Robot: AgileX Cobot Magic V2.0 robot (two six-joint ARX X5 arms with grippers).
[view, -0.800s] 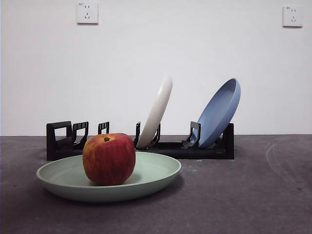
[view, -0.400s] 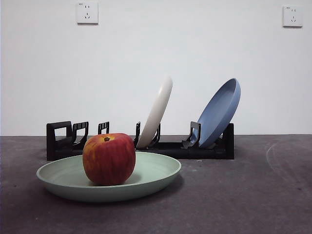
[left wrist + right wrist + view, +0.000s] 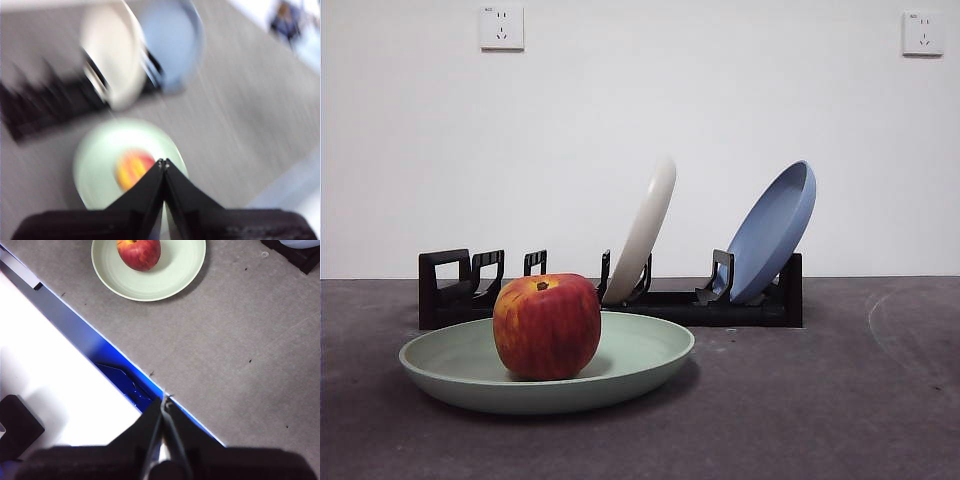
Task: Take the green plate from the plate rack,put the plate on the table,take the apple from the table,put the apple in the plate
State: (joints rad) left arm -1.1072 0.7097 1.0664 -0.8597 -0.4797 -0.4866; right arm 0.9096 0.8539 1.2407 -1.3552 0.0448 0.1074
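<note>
The apple (image 3: 546, 326) is sitting in the green plate (image 3: 640, 365), which is lying flat on the table (image 3: 820, 400) just near of the plate rack (image 3: 750, 305). Both the left gripper (image 3: 163, 163) and right gripper (image 3: 165, 400) are hanging well clear, jaws together, empty; the task looks complete.

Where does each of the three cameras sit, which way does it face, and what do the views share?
Front view: low, near table height, looking level across at the apple in the green plate, the plate rack behind; no arm shows.
Left wrist view: high above, blurred, looking down on plate, apple and rack; the left gripper shows, jaws shut.
Right wrist view: above the table edge, looking down; the right gripper shows, jaws shut.
Shared: all three show the apple in the green plate.
</note>
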